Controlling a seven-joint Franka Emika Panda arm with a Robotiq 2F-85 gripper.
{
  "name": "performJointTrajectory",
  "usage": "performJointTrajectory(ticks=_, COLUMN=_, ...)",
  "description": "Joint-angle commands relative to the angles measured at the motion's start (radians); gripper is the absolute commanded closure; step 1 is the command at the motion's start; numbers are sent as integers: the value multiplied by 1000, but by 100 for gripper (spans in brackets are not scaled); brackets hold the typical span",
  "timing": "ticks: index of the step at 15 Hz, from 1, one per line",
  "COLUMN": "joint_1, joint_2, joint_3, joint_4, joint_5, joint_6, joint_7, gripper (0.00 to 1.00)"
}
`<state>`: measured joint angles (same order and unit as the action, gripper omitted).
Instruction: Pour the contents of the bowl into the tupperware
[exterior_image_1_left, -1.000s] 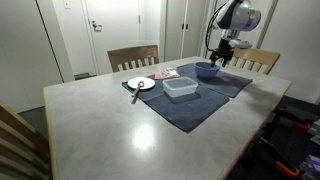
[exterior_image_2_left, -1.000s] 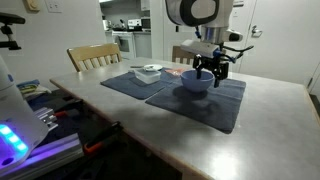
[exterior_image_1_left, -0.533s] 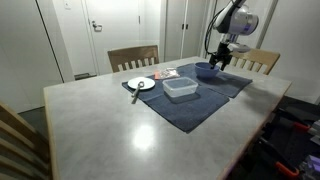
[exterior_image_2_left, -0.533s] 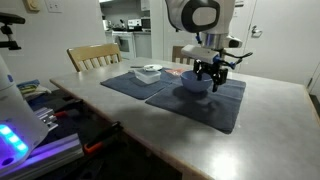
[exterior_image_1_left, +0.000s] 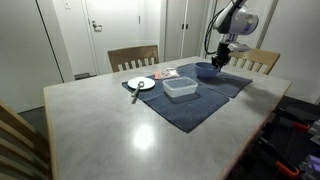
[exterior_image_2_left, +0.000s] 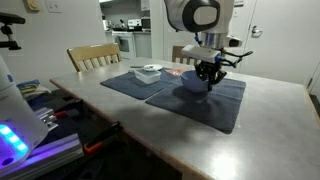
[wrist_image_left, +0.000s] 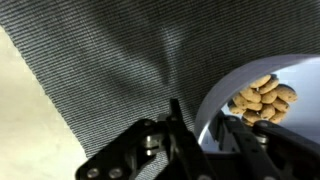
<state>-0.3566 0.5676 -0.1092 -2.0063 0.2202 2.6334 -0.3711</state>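
The bowl (exterior_image_1_left: 207, 71) sits on a dark cloth (exterior_image_1_left: 190, 105) on the table (exterior_image_1_left: 110, 130), at the far end near the arm. The gripper (exterior_image_1_left: 219, 61) is down at its rim. In the wrist view the gripper (wrist_image_left: 205, 128) straddles the bowl (wrist_image_left: 215, 100) wall, with one finger outside over the cloth (wrist_image_left: 100, 60) and one inside. The gap between them is narrow, so it looks to be closing on the rim, though the contact itself is partly hidden. A heap of small tan pieces (wrist_image_left: 262, 96) lies in the bottom of the bowl. It rests flat on the cloth, not yet lifted.

The tupperware (exterior_image_1_left: 180, 88) lies on a separate cloth, near the bowl but not touching it, with a white plate (exterior_image_1_left: 141, 84) beyond it. In both exterior views the gripper (exterior_image_2_left: 209, 74) is closing on the side of the bowl (exterior_image_2_left: 194, 82) that faces away from the tupperware (exterior_image_2_left: 150, 72). The free, opposite rim therefore points toward the tupperware.

That relation matters for the pour. My judgement is that the bowl must be lifted and carried sideways across the short gap. It then tips away from the held side, so the pieces slide off the free rim. The tupperware is shallow, so a quick tip may scatter pieces onto the cloth. I cannot make out its long axis at this size.
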Motion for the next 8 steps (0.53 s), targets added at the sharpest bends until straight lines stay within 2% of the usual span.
performJointTrajectory(ticks=1, joint_1=-13, joint_2=11, joint_3=10, joint_4=23, joint_5=-40, joint_6=-17, joint_7=24, gripper=97)
performJointTrajectory(ticks=3, joint_1=-9, joint_2=7, joint_3=7, joint_4=28, joint_5=-53, joint_6=-22, joint_7=35, gripper=100)
performJointTrajectory(ticks=8, joint_1=9, joint_2=-18, joint_3=-1, joint_4=40, joint_5=-84, joint_6=-57, joint_7=54, gripper=99)
